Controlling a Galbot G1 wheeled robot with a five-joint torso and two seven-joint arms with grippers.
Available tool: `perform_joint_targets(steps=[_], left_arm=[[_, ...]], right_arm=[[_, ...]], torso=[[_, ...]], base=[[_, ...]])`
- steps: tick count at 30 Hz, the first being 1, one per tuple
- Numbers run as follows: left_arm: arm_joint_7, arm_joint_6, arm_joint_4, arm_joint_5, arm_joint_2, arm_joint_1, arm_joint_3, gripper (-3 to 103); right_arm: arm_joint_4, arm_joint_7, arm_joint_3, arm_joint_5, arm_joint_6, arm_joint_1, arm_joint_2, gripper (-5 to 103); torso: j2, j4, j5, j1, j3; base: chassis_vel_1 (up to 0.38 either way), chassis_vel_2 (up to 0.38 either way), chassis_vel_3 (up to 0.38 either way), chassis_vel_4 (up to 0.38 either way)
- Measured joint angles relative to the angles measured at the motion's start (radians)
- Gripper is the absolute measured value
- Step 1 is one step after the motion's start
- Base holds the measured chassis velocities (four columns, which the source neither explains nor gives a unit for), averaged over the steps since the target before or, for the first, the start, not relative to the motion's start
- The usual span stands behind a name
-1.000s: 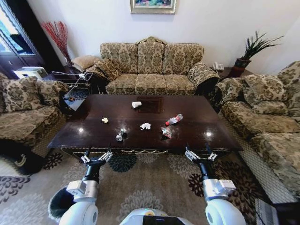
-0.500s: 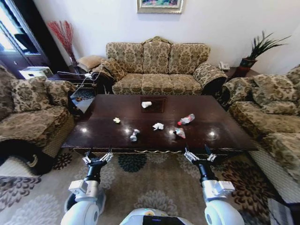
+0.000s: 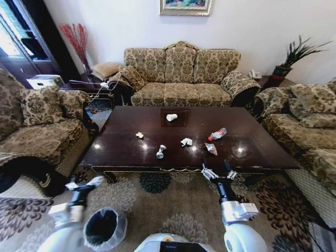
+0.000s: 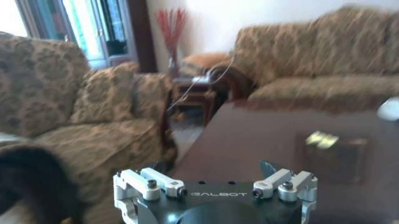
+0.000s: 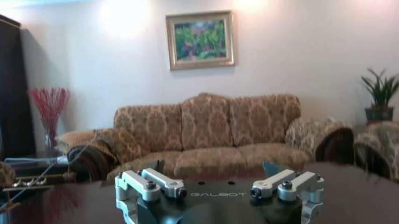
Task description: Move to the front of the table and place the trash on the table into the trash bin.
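The table (image 3: 126, 152) of glossy dark wood stands ahead of me. On it lies the trash: a white paper cup (image 3: 171, 117), a yellowish wad (image 3: 139, 135), a white wad (image 3: 186, 142), a clear bottle (image 3: 217, 134) with a red label, a colourful wrapper (image 3: 211, 148) and a small crumpled piece (image 3: 160, 152). The trash bin (image 3: 105, 229), black with a white bag, sits on the carpet at my lower left. My left gripper (image 3: 84, 183) hangs open just above the bin's left side. My right gripper (image 3: 216, 172) is open at the table's front edge. Both grippers (image 4: 215, 172) (image 5: 215, 170) are empty.
Patterned sofas surround the table: one (image 3: 181, 76) behind it, one (image 3: 37, 126) at the left and one (image 3: 310, 131) at the right. A side table (image 3: 92, 89) with cables stands at the back left, a potted plant (image 3: 291, 58) at the back right. Patterned carpet (image 3: 173, 210) lies between me and the table.
The camera has swung left, so the whole scene sits further right. My left arm has swung out to the left and down, and the trash bin has come into view beside it.
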State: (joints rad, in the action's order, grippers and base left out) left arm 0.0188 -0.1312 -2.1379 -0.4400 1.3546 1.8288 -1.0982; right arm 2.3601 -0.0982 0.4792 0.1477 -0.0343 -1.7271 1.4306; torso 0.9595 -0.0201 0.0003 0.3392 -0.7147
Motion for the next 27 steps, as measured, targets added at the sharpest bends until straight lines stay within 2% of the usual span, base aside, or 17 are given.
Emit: perform_joint_targets(steps=[6, 9, 10, 12, 13, 16, 17, 22, 27], left_arm=[[-0.022, -0.068, 0.162, -0.060, -0.093, 0.029, 0.002, 100], [-0.039, -0.091, 0.295, -0.047, -0.126, 0.038, 0.037, 100], [-0.039, -0.091, 0.295, -0.047, -0.126, 0.038, 0.037, 100], [-0.053, -0.099, 0.378, -0.035, -0.140, 0.042, 0.052, 100], [-0.053, -0.099, 0.378, -0.035, -0.140, 0.042, 0.052, 100], [-0.073, -0.102, 0.521, -0.003, -0.172, 0.034, 0.070, 100], [-0.073, -0.102, 0.521, -0.003, -0.172, 0.034, 0.070, 100], [-0.096, -0.067, 0.712, 0.050, -0.207, -0.017, 0.089, 100], [-0.106, -0.054, 0.778, 0.061, -0.202, -0.043, 0.098, 100]], right_arm=[[-0.017, 0.030, 0.010, 0.005, -0.077, 0.012, -0.021, 100], [-0.044, 0.060, 0.007, 0.010, -0.132, -0.005, -0.018, 100], [-0.044, 0.060, 0.007, 0.010, -0.132, -0.005, -0.018, 100], [-0.062, 0.070, 0.000, 0.010, -0.159, -0.012, -0.016, 100], [-0.062, 0.070, 0.000, 0.010, -0.159, -0.012, -0.016, 100], [-0.074, 0.074, -0.012, 0.011, -0.175, -0.006, -0.017, 100], [-0.074, 0.074, -0.012, 0.011, -0.175, -0.006, -0.017, 100], [-0.056, 0.079, -0.042, 0.007, -0.157, 0.018, -0.033, 100], [-0.044, 0.081, -0.076, -0.016, -0.148, 0.017, -0.038, 100]], torso=[[0.000, -0.0002, -0.0009, 0.000, 0.000], [0.000, 0.0000, -0.0008, 0.000, 0.000], [0.000, 0.0000, -0.0008, 0.000, 0.000], [0.000, 0.0000, -0.0004, 0.000, 0.000], [0.000, 0.0000, -0.0004, 0.000, 0.000], [0.000, -0.0002, -0.0005, 0.000, 0.000], [0.000, -0.0002, -0.0005, 0.000, 0.000], [0.000, -0.0002, -0.0005, 0.000, 0.000], [0.000, -0.0001, -0.0003, 0.000, 0.000]], base=[[0.000, 0.000, 0.000, 0.000], [0.000, 0.000, 0.000, 0.000], [0.000, 0.000, 0.000, 0.000], [0.000, 0.000, 0.000, 0.000], [0.000, 0.000, 0.000, 0.000], [0.000, 0.000, 0.000, 0.000], [0.000, 0.000, 0.000, 0.000], [0.000, 0.000, 0.000, 0.000], [0.000, 0.000, 0.000, 0.000]])
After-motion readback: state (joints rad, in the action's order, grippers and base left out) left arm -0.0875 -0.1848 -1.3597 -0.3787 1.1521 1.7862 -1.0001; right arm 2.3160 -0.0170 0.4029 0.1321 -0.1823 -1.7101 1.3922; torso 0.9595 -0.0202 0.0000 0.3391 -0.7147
